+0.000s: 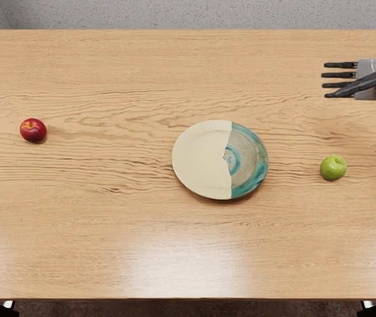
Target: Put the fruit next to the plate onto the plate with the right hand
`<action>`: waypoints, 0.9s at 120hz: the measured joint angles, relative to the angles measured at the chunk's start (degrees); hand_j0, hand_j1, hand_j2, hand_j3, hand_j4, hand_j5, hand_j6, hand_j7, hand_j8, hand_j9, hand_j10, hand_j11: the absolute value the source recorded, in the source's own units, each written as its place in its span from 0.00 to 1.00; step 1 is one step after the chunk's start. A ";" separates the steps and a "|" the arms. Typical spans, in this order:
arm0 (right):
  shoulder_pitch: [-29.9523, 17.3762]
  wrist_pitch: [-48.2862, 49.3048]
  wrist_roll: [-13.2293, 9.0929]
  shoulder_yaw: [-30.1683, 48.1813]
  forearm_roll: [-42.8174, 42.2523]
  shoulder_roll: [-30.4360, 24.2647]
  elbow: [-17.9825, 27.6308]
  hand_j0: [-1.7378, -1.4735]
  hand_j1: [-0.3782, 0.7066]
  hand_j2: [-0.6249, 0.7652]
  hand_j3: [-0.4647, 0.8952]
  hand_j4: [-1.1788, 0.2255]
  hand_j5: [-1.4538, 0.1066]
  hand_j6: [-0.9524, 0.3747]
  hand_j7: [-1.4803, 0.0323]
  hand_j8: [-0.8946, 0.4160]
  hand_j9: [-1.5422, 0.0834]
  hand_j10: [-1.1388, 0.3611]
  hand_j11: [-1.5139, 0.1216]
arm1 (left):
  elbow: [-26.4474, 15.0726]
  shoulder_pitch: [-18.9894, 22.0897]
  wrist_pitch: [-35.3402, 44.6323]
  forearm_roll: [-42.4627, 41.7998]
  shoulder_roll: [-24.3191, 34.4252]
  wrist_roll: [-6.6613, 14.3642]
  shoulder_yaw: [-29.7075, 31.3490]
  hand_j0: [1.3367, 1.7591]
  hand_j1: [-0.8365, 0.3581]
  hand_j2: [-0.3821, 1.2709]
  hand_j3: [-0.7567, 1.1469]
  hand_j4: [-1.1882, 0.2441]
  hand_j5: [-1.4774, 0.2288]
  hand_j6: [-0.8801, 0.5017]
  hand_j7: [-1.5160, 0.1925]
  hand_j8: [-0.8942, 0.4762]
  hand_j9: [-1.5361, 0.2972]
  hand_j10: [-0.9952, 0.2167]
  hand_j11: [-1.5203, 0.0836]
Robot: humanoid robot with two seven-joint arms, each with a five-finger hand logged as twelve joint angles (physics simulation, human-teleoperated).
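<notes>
One hand shown | right hand (366, 78) flat, fingers straight, holding nothing | green apple (333, 168) beside plate (201, 158), untouched

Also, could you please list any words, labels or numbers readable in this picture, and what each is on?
None: no writing shows on the plate, the red apple, the green apple, the wooden table or the right hand.

Light wooden table (76, 251), grey speckled wall (175, 13) behind, perhaps dark floor (175, 309) below
</notes>
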 joint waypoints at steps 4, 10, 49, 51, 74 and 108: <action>-0.18 0.00 0.00 0.24 -0.01 -0.28 0.26 0.30 0.03 0.45 0.34 0.84 0.93 0.72 0.98 0.68 0.95 0.76 0.93 | 0.00 -0.02 0.00 0.00 0.00 0.00 0.01 0.76 0.99 0.23 0.40 0.83 0.87 0.64 0.89 0.65 0.84 0.82 0.95; -0.35 0.00 0.00 0.48 -0.02 -0.59 0.64 0.30 0.03 0.45 0.34 0.84 0.93 0.72 0.98 0.68 0.95 0.76 0.93 | 0.03 0.05 0.00 0.00 0.00 0.00 0.01 0.76 0.99 0.23 0.40 0.83 0.87 0.64 0.89 0.65 0.84 0.82 0.95; 7.50 0.00 0.00 -9.03 -14.27 1.99 6.76 0.30 0.03 0.45 0.34 0.84 0.93 0.72 0.98 0.68 0.95 0.76 0.93 | 0.09 0.05 0.00 0.00 0.00 0.00 0.09 0.76 0.99 0.23 0.40 0.83 0.87 0.64 0.89 0.65 0.84 0.82 0.95; 8.38 0.00 0.00 -10.18 -15.11 2.08 8.03 0.30 0.03 0.45 0.34 0.84 0.93 0.72 0.98 0.68 0.95 0.76 0.93 | 0.09 0.12 0.00 0.00 0.00 0.00 0.09 0.76 0.99 0.23 0.40 0.83 0.87 0.64 0.89 0.65 0.84 0.82 0.95; 21.47 -2.37 0.00 -27.24 -21.05 3.54 27.70 0.30 0.03 0.45 0.34 0.84 0.93 0.72 0.98 0.68 0.95 0.76 0.93 | 0.10 0.32 0.00 0.00 0.00 0.00 0.10 0.76 0.99 0.23 0.40 0.83 0.87 0.64 0.89 0.65 0.84 0.82 0.95; 30.45 -26.94 0.00 -41.30 -32.09 7.49 43.85 0.30 0.03 0.45 0.34 0.84 0.93 0.72 0.98 0.68 0.95 0.76 0.93 | 0.10 0.32 0.00 0.00 0.00 0.00 0.12 0.76 0.99 0.23 0.40 0.83 0.87 0.64 0.89 0.65 0.84 0.82 0.95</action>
